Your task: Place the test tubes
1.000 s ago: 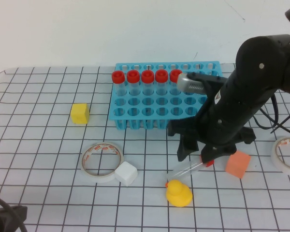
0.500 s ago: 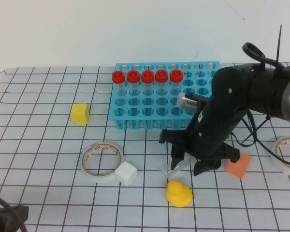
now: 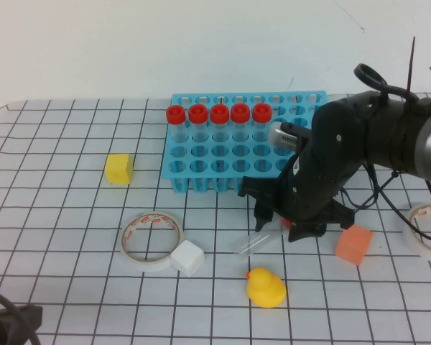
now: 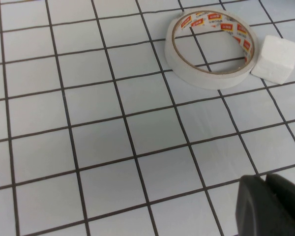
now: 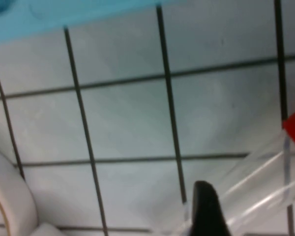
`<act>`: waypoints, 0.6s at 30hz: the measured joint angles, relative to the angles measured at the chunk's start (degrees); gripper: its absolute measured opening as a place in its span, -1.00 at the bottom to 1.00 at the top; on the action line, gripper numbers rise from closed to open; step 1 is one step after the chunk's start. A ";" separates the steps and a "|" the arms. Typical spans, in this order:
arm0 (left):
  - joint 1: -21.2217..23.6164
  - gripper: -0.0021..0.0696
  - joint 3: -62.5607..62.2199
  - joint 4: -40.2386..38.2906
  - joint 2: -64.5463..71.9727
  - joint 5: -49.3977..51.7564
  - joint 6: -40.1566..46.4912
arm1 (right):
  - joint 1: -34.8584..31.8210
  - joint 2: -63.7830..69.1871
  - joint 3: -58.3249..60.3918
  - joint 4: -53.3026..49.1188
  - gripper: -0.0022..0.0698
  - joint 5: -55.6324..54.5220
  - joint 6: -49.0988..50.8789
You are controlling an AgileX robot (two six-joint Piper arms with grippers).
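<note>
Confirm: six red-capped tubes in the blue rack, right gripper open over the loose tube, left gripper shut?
Five red-capped tubes, not six, per the high view. Rest holds: blue rack, right gripper open over the loose tube, left gripper shut, parked near-left.

Black right arm (image 3: pixel 366 144), right hand (image 3: pixel 281 226), looping cables (image 3: pixel 358 71)

Bright even light, faint shadows; test tube (image 5: pixel 255 184) blurred in right wrist view
</note>
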 joint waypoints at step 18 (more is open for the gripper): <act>0.00 -0.95 0.00 -0.18 0.00 -0.22 0.00 | 0.10 1.81 -0.26 -0.93 0.18 -0.94 -9.60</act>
